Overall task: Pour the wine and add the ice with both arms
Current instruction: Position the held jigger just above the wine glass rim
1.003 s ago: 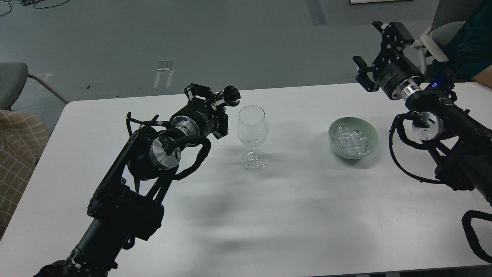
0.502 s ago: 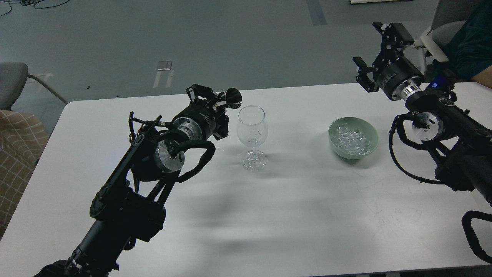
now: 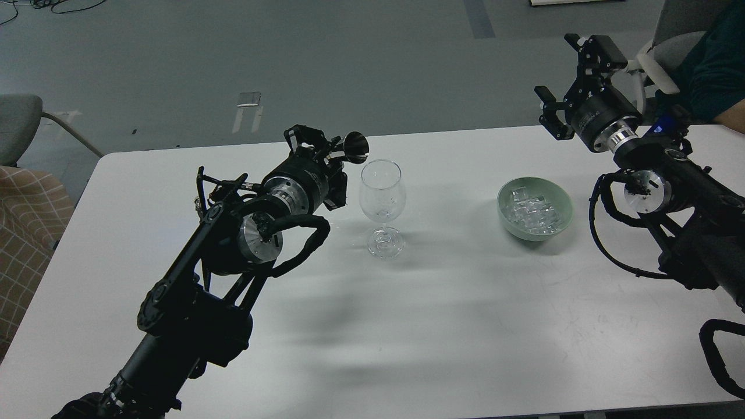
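Your left gripper [image 3: 326, 152] sits just left of centre in the frame, its fingers closed around a small shiny metal cup [image 3: 353, 146]. The cup lies tipped on its side, its flared dark mouth facing right, level with the rim of the wine glass [image 3: 382, 206] and just to the left of it. Whether cup and glass touch you cannot tell from this view; they look very close. Nothing can be seen running out of the cup, and the glass bowl looks clear.

The wine glass stands upright on the white table [image 3: 442, 326], almost at the frame's centre, its round foot flat on the surface.

The ice [image 3: 531, 210] lies right of centre as a heap of small clear cubes inside a pale green bowl [image 3: 507, 218]. The bowl rests on the table, well apart from the glass and to its right.

Your right gripper [image 3: 567, 75] hangs in the upper right of the frame, above and to the right of the bowl and clear of it. Its fingers are spread wide with nothing between them, one finger reaching up toward the top edge and the other out to the left.

The left arm [image 3: 192, 302] runs up from the lower left corner, and the right arm [image 3: 687, 198] comes in from the right edge, both with looped black cables at the wrist.

A checked cushion [image 3: 26, 233] shows at the left edge, and someone's dark sleeve [image 3: 713, 64] at the upper right corner.
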You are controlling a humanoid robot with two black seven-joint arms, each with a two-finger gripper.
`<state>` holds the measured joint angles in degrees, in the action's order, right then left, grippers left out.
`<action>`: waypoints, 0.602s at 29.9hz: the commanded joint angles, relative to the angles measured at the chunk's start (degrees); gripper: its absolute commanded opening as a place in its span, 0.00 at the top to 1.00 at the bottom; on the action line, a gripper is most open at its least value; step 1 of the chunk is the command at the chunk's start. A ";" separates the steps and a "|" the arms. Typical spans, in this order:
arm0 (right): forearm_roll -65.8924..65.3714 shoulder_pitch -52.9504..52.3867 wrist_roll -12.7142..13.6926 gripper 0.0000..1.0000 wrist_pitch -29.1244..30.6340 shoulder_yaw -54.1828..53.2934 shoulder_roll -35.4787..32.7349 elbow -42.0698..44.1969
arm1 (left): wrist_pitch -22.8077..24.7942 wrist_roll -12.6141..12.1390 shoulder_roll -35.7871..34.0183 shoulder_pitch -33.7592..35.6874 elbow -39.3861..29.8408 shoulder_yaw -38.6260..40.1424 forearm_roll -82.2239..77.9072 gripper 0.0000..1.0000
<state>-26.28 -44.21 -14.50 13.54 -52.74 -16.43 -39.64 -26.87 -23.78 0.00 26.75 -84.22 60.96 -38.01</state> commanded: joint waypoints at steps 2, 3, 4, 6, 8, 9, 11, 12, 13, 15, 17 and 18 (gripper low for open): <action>0.00 -0.09 0.00 0.00 0.00 0.00 -0.01 0.00 | -0.02 -0.04 0.00 -0.12 -0.15 -0.31 -0.04 1.00; 0.00 -0.09 0.00 0.00 0.00 0.00 -0.01 0.00 | -0.02 -0.04 0.00 -0.12 -0.15 -0.31 -0.04 1.00; 0.00 -0.09 0.00 0.00 0.00 0.00 -0.01 0.00 | -0.02 -0.04 0.00 -0.12 -0.24 -0.31 -0.04 1.00; 0.00 0.00 0.00 0.00 0.00 0.00 -0.01 0.00 | -0.02 0.04 0.00 -0.21 -0.41 -0.31 -0.65 1.00; 0.00 0.00 0.00 0.00 0.00 0.00 -0.01 0.00 | 0.06 0.04 0.00 -0.39 -0.42 -0.40 -1.88 1.00; 0.00 0.00 0.00 0.00 0.00 0.00 -0.01 0.00 | 0.06 0.22 0.00 -0.47 -0.42 -0.40 -2.41 1.00; 0.00 0.00 0.00 0.00 0.00 0.00 -0.01 0.00 | 0.06 0.83 0.00 -0.48 -0.50 -0.40 -2.42 1.00; 0.00 0.00 -0.09 0.00 0.00 0.00 0.08 0.00 | 0.06 1.10 0.00 -0.48 -0.50 -0.40 -2.50 1.00; 0.00 0.00 -0.09 0.00 0.00 0.00 0.08 0.00 | 0.06 1.10 0.00 -0.48 -0.50 -0.40 -2.50 1.00; 0.00 0.00 0.00 0.00 0.00 0.09 -0.01 0.00 | 0.06 1.19 0.00 -0.48 -0.50 -0.49 -2.59 1.00; 0.00 0.00 0.00 0.00 0.00 0.09 -0.01 0.00 | 0.06 1.36 0.00 -0.48 -0.50 -0.58 -3.03 1.00; 0.00 0.00 0.00 0.00 0.00 0.09 -0.01 0.00 | 0.06 1.36 0.00 -0.48 -0.50 -1.10 -3.38 1.00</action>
<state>-26.28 -44.23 -14.52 13.54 -52.73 -16.43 -39.64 -26.81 -22.53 0.00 26.28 -84.73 60.46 -40.67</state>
